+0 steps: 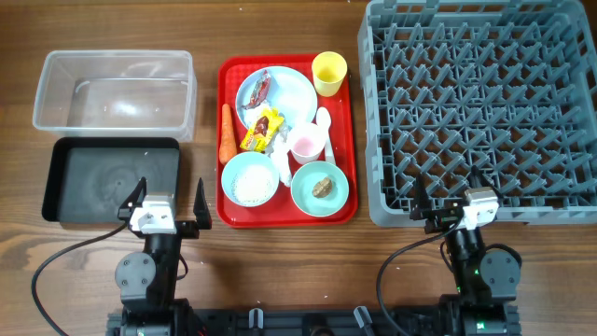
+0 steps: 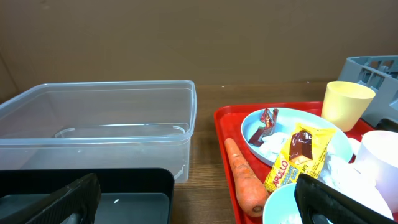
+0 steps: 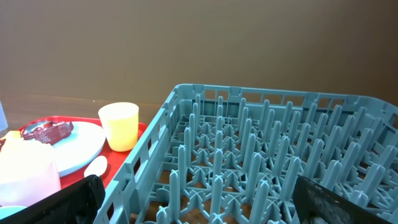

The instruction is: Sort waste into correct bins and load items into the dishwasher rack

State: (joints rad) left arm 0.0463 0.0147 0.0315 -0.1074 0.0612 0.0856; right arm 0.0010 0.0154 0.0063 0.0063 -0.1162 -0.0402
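Note:
On the red tray (image 1: 346,140), a pale blue plate (image 1: 297,91) carries a red wrapper (image 1: 259,91), a yellow wrapper (image 1: 263,131) and tissue (image 1: 281,142). A carrot (image 1: 227,132) lies along the tray's left side. One pale bowl (image 1: 250,179) holds rice, the other (image 1: 320,188) a brown lump. A yellow cup (image 1: 329,73), a small cup (image 1: 306,144) and a spoon (image 1: 324,119) sit nearby. The clear tub (image 1: 112,56) and black tray (image 1: 112,179) are on the left, the grey rack (image 1: 480,112) on the right. My left gripper (image 1: 171,189) (image 2: 196,193) is open by the black tray. My right gripper (image 1: 448,189) (image 3: 199,190) is open at the rack's near edge.
Both arm bases stand at the table's near edge with cables trailing. A brown wall rises behind the table in both wrist views. Bare wood shows between the black tray and the red tray.

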